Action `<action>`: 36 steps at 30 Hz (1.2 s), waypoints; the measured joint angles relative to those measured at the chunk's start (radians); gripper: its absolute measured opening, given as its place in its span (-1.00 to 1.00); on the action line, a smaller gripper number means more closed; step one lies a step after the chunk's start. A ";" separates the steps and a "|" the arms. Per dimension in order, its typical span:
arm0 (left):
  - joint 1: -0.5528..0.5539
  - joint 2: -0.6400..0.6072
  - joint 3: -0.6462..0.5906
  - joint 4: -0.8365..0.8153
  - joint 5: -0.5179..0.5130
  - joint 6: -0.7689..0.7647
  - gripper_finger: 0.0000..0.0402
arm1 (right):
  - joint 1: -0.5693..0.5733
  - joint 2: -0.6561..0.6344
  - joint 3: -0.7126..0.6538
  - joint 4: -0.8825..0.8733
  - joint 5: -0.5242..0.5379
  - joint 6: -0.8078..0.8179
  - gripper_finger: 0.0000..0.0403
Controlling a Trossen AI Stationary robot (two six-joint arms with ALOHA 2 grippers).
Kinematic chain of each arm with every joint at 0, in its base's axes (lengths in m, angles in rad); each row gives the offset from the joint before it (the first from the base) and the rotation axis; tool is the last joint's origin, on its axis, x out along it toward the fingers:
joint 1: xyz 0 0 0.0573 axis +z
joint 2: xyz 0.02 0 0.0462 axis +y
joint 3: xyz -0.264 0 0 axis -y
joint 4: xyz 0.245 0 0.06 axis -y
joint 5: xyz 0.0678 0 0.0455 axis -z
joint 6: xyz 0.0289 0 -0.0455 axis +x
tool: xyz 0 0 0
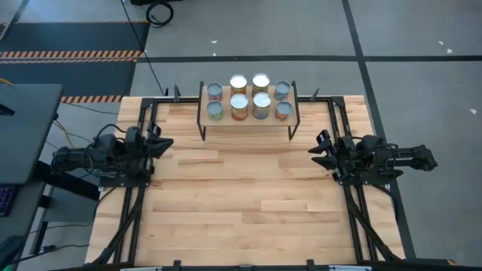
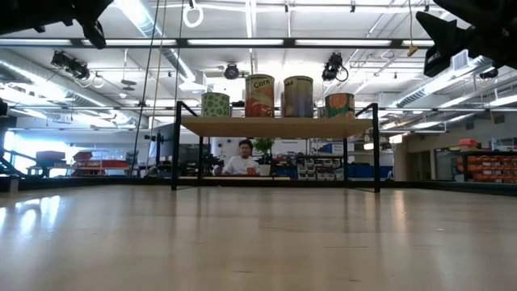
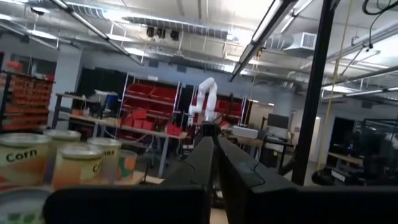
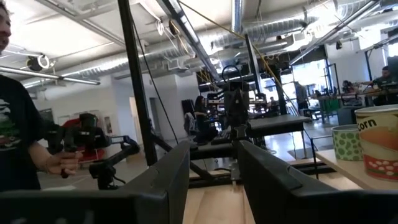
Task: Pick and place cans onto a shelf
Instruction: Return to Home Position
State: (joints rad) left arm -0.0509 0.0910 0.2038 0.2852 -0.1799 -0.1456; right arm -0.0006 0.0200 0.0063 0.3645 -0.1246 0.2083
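Eight cans [image 1: 249, 95] stand upright in two rows on the shelf [image 1: 248, 122], a small light-wood board on black legs at the table's far middle. The low view shows the front row of cans [image 2: 279, 97] on the board [image 2: 275, 127]. My left gripper [image 1: 164, 143] is shut and empty at the table's left edge, pointing right. Its wrist view shows cans [image 3: 62, 162] off to one side. My right gripper [image 1: 318, 147] is open and empty at the right edge, pointing left. Its wrist view shows two cans [image 4: 373, 149].
Black frame rails [image 1: 143, 188] run along the table's left and right sides under the arms. Bare wooden tabletop [image 1: 248, 203] lies between the grippers and toward the near edge. A person [image 2: 242, 159] sits beyond the table, and another person [image 4: 18, 124] stands nearby.
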 joint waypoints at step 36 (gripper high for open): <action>-0.003 0.000 -0.196 -0.174 0.054 0.133 -0.86 | -0.020 -0.016 0.000 -0.151 0.021 0.001 -0.28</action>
State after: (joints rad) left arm -0.0544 0.0910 0.0078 0.1111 -0.1262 -0.0128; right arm -0.0202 0.0040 0.0063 0.2133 -0.1036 0.2090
